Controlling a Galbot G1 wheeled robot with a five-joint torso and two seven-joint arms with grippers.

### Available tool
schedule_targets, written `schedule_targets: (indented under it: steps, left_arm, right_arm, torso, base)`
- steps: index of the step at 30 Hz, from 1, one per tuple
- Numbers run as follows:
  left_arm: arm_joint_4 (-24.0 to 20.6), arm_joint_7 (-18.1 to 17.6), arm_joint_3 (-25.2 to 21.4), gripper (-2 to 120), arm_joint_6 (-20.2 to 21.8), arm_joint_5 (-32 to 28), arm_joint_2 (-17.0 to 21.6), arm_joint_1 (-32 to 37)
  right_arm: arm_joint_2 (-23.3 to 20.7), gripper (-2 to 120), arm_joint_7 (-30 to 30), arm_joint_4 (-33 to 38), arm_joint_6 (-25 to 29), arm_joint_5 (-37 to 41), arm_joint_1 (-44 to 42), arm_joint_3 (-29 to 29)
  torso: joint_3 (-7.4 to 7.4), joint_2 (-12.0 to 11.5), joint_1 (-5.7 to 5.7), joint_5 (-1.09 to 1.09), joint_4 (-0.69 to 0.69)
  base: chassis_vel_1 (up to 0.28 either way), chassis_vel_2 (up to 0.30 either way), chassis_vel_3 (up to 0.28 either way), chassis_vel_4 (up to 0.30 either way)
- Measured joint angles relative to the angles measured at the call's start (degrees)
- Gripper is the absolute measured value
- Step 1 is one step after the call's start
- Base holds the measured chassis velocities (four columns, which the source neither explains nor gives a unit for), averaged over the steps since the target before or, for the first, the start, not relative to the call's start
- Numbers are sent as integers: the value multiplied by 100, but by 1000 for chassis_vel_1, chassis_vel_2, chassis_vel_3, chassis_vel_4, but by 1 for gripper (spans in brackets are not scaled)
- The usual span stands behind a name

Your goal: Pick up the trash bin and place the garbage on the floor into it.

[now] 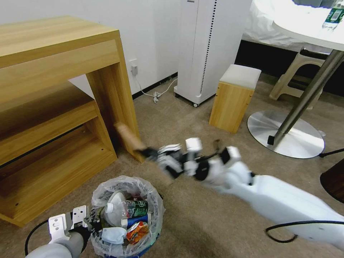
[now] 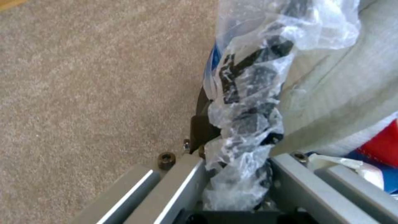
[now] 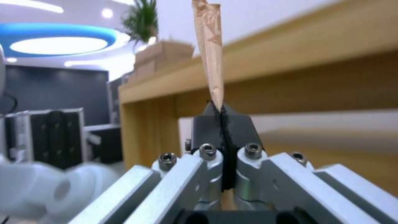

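Note:
The trash bin [image 1: 156,209] is blue with a clear plastic liner and sits low in front of me on the left. Garbage fills it: a green-labelled bottle [image 1: 135,208], wrappers [image 1: 138,231] and white tissues. My left gripper [image 1: 91,220] is shut on the bin's left rim. The left wrist view shows its fingers [image 2: 286,168] pinching the crumpled liner [image 2: 248,102] and the rim. My right gripper [image 1: 148,153] is stretched out over the beige floor [image 1: 200,218] beside the shelf's leg. It is shut on a thin brown paper strip [image 1: 128,137], which stands straight out of the closed jaws [image 3: 211,56].
A wooden shelf unit [image 1: 53,89] fills the left. A white tower appliance [image 1: 208,46], a small wooden stool [image 1: 234,96], a white plastic stool [image 1: 297,71] and a round table's metal foot [image 1: 286,138] stand ahead and to the right. A black cable [image 1: 286,229] loops by my right arm.

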Motion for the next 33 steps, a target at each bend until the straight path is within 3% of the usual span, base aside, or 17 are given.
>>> schedule_targets:
  steps: [7, 12, 33]
  left_arm:
    - [-36, 5, -36, 0, 1, 112, -122, 115]
    - [-44, 15, -44, 0, 1, 160, -200, 116]
    - [-113, 22, -95, 0, 1, 184, -217, 197]
  right_arm:
    - [1040, 0, 197, -1236, 55, -266, 24, -948]
    - [1509, 0, 248, -1488, 71, -470, -48, -1329]
    - [1100, 2, 545, -1539, 208, -964, -481, -1508]
  torso:
    - [0, 0, 0, 2, -1]
    - [0, 0, 0, 1, 0]
    - [0, 0, 0, 3, -1]
  base:
    - [0, 0, 0, 0]
    - [0, 0, 0, 0]
    - [0, 0, 0, 0]
